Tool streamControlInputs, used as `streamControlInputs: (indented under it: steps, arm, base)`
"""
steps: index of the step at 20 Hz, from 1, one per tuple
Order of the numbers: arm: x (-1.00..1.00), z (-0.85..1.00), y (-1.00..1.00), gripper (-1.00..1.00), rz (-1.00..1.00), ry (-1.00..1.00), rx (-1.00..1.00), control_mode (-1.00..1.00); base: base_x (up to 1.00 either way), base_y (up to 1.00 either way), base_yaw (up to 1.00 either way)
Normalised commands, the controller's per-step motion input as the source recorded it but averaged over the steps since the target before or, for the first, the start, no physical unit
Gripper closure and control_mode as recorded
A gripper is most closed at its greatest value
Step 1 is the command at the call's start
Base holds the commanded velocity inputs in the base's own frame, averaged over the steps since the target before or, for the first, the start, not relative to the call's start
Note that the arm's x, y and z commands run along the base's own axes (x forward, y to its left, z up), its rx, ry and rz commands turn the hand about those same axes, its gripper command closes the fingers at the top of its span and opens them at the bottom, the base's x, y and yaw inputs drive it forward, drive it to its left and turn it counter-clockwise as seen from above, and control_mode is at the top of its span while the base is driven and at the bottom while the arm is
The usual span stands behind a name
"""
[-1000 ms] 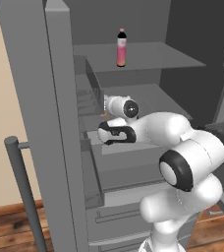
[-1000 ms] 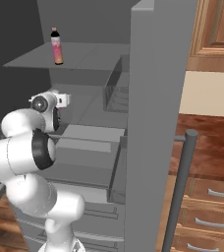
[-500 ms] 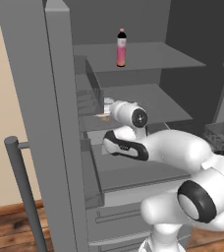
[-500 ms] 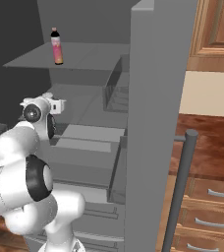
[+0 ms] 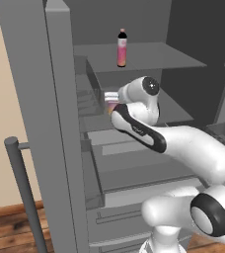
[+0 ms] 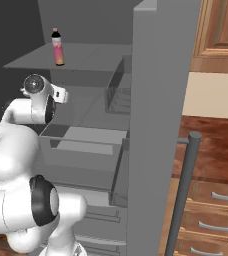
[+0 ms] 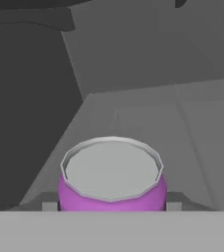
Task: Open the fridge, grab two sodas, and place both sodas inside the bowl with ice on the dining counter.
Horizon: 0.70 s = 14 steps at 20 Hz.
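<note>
Fridge (image 5: 40, 99), grey metal, stands with its doors swung wide; going left to right in your left base view you have the long bar handle (image 5: 23, 190) at the far left, then the door's edge, then the open interior with its shelves and drawers. Pink bottle (image 5: 122, 48), slim with a dark cap, stands upright on the upper shelf (image 5: 154, 57), well apart from the arm (image 5: 183, 143); your right base view shows the same bottle (image 6: 58, 47) at upper left on that shelf. Below it, the white arm reaches into the middle shelf level, wrist turned toward the fridge's left inner wall. Gripper (image 5: 110, 101) sits at the end of that reach, with a sliver of pink and yellowish colour just visible against it. Purple-pink can (image 7: 112, 174), seen from above in your hand view, shows a grey top with a raised rim and sits directly ahead of the hand, low in the view, between two small grey finger tips (image 7: 49, 205) that flank it left and right. Jaws stand partly apart on either side of the can; you cannot tell from these views whether the pads actually press on it. Pull-out drawer (image 6: 81, 145) lies below the arm in the right base view, with wooden cabinets (image 6: 221, 30) at the far right.
</note>
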Motion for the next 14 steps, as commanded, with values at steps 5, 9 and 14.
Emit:
streamControlInputs:
  steps: [5,9,14]
  arm:
    - [-0.89,0.00,-0.20,1.00,0.00,0.16,0.00,-1.00]
    - [-1.00,0.01,-0.31,1.00,0.00,0.04,0.00,-1.00]
    - [-0.95,0.16,-0.35,1.00,-0.03,0.00,0.00,-1.00]
  base:
    - [0.00,0.00,0.00]
    - [0.00,0.00,0.00]
    - [0.00,0.00,0.00]
